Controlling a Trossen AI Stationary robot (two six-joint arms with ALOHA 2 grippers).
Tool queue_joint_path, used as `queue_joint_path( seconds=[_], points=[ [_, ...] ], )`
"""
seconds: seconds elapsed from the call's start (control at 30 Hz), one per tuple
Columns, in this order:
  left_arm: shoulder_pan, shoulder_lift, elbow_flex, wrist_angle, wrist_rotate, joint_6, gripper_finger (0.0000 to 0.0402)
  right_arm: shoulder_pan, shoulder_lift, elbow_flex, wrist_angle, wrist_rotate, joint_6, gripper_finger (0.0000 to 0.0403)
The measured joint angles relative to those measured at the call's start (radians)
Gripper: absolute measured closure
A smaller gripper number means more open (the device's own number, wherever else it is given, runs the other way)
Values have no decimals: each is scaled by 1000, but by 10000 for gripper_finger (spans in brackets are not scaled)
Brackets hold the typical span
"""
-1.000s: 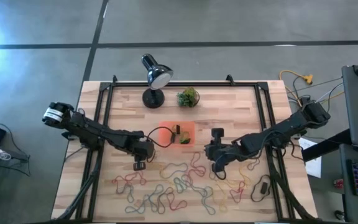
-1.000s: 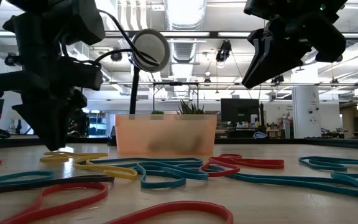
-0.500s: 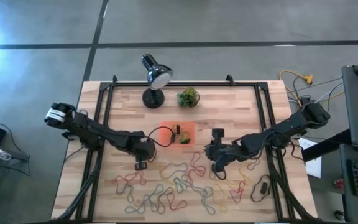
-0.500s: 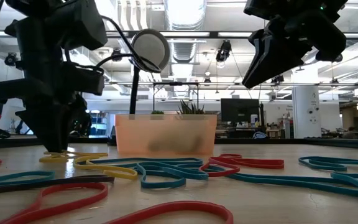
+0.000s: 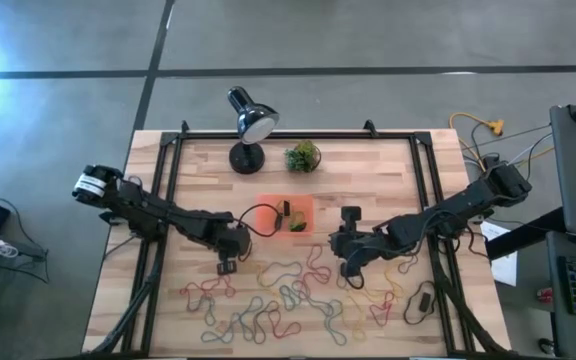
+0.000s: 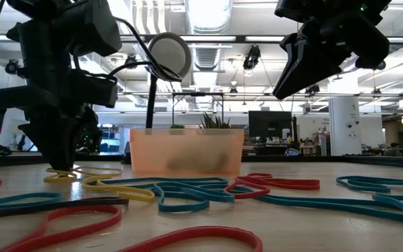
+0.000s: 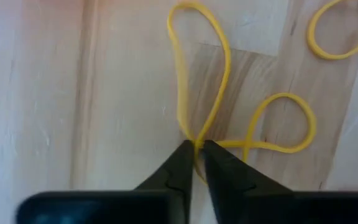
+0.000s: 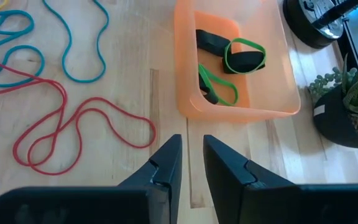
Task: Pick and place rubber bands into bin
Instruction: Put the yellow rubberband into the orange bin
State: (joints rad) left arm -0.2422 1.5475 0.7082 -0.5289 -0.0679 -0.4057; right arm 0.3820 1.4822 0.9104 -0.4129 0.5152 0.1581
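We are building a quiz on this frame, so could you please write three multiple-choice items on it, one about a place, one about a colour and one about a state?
1. Where does the bin stand?
A. between the two grippers
B. on the floor
C. on top of the desk lamp

2. What colour is the rubber band at the left gripper?
A. blue
B. yellow
C. black

3. How is the right gripper?
A. shut on a red band
B. inside the bin
C. open, holding nothing

Key: 1 A, since the high view shows the bin on the table between both grippers. 2 B, since the left wrist view shows its tips pinched on a yellow loop. 3 C, since the right wrist view shows a bare gap between its fingers, short of the bin.
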Motion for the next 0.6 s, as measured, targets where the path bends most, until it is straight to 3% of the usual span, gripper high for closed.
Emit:
queue_joint_path(
  seconds=[0.3,0.6],
  points=[
    [0,-39,33,-49,-13,-4,400,0,0,0,0,0,0,342],
    [-13,-94,109,-192,-149,-8,401,0,1,0,0,0,14,347]
  ],
)
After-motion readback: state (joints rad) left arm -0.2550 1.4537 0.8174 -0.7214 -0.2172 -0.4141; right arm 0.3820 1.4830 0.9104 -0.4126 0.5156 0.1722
